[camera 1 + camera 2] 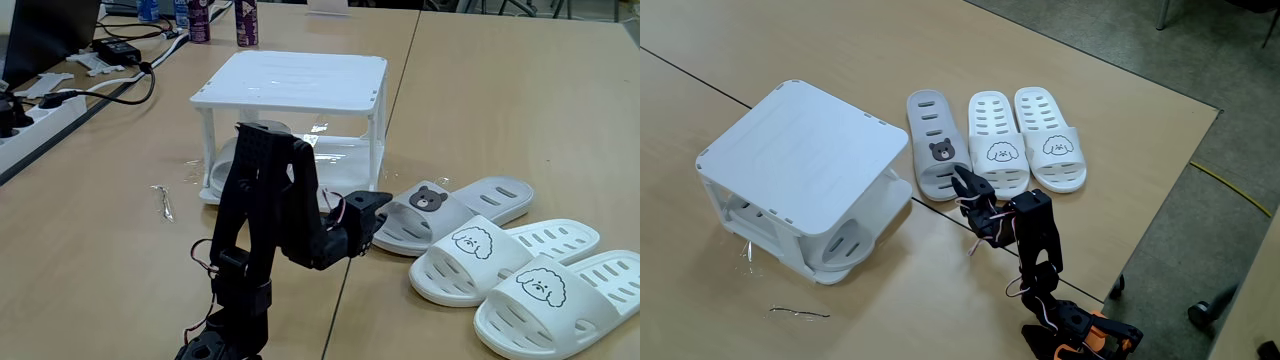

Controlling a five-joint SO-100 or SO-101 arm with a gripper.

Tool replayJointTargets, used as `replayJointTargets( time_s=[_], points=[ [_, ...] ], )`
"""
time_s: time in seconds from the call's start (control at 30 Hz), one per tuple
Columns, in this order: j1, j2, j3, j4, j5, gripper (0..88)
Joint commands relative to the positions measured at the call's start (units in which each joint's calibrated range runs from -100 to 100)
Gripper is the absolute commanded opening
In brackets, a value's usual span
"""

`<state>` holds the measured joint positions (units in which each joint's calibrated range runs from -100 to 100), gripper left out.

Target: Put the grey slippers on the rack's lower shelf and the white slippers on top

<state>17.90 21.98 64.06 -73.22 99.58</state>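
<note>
Gripper (962, 180) at the toe of the grey slipper (932, 143) (jaws part open): light, flexible rubber, probably best pinched at the bear-face strap (430, 198).

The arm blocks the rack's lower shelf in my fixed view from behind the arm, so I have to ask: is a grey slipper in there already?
Observer: Yes. In a fixed view one grey slipper lies on the lower shelf, its end sticking out past the edge of the rack.
Operator: Where is the gripper against the other grey one?
Observer: The gripper is at the strap end of the second grey slipper, beside the bear face. Its jaws are part open, not gripping.
</note>
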Motion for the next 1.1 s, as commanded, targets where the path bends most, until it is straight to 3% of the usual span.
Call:
replayJointTargets(
  time_s=[0.0, 0.1, 0.73, 0.77, 0.83, 0.97, 1.07],
  points=[
    [0.0, 3.1, -11.2, 2.0, 0.4, 17.5],
    [-0.1, 6.4, -17.8, 5.7, 0.4, 21.6],
    [4.2, 31.2, -72.5, 29.6, 0.4, 21.2],
    [4.3, 31.1, -72.4, 29.8, 0.4, 19.1],
    [4.3, 30.7, -72.4, 29.8, 0.4, 2.3],
    [3.6, 28.5, -71.9, 30.0, 0.4, 0.7],
    [2.8, 20.0, -66.6, 36.0, 0.4, 0.7]
  ],
)
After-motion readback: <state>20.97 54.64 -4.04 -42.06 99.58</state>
